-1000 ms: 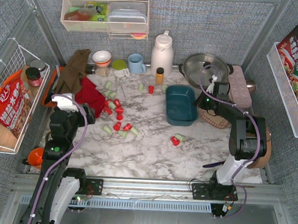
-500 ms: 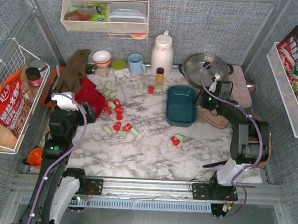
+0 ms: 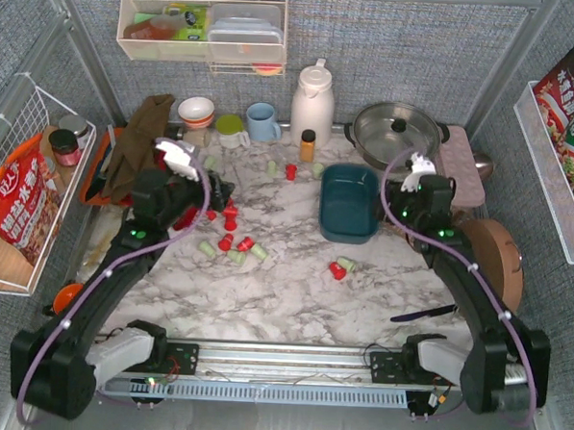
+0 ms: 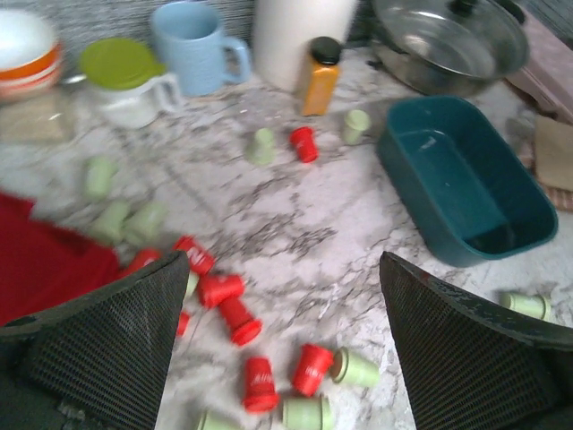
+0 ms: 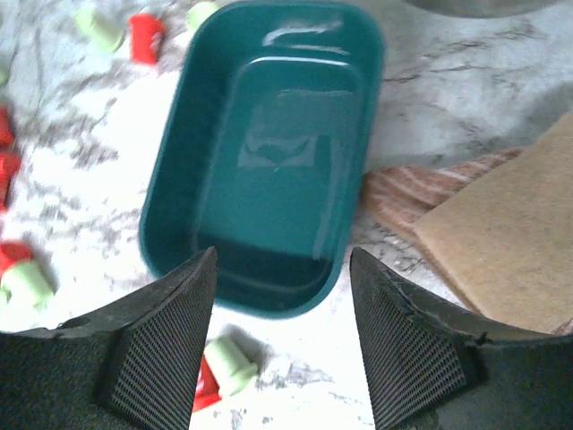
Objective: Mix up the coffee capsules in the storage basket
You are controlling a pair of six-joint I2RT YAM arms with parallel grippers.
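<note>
The storage basket stands upright on the marble tabletop, right of centre. Both wrist views show its interior bare, with no capsule in it. The coffee capsules, red and mint green, lie scattered on the tabletop to its left, most in a loose cluster, with a red-and-green pair just beside its near end. The left pincer hovers over the cluster, released wide and grasping nothing, presumably positioned to pick from the densest group. The right pincer hangs by the basket's right-hand rim, jaws apart and empty, likely placed to steady the basket or collect the nearby pair. Judged progress: loading not yet begun.
</note>
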